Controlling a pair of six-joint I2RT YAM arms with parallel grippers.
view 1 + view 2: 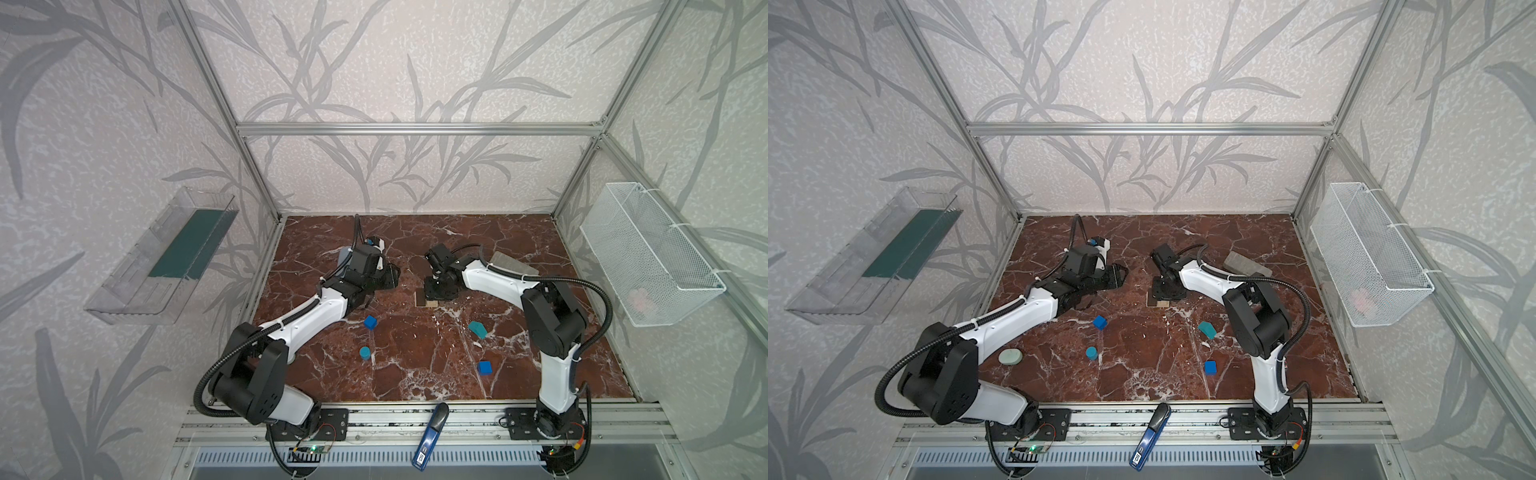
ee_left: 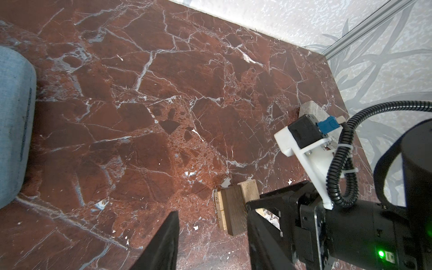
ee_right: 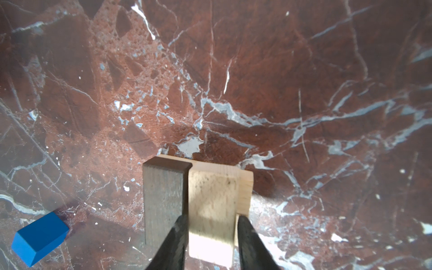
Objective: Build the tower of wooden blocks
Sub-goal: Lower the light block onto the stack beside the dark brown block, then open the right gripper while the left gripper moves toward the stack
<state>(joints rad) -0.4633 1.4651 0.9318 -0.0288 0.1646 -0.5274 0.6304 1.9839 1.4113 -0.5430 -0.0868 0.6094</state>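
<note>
The tower [image 2: 233,210] stands near the middle of the worktop [image 1: 415,374], a little nearer the back edge than the front. So far it is only a base: lower pale bars [image 2: 219,208], and across them a dark brown bar [image 3: 163,198] and a pale bar [image 3: 211,196] lying side by side. The right fingers [image 3: 173,245] come down on either side of that pale bar, very close to it. Whether they pinch it or stand just clear I cannot tell from here.

To my eye the square base is about finished and everything above it is left to do. The pieces for that lie loose nearer the front edge, all well apart from the tower. A blue cube [image 1: 370,322] and a blue cylinder [image 1: 365,352] are on the left half. The teal house-shaped piece [image 1: 478,329] and a second blue cube [image 1: 484,367] are on the right half.

The left fingers [image 2: 163,245] are spread with nothing between them, hovering near the base on its left. A grey-blue case [image 2: 14,128] lies close by, toward the left edge. A grey brick [image 1: 1246,266] sits toward the back right corner.

The worktop is red-brown marble veined with white. Pale wallpaper with grey leaves closes three sides inside an aluminium frame [image 1: 415,128]. A clear tray [image 1: 162,257] hangs on the left wall and a white wire basket [image 1: 648,253] on the right
</note>
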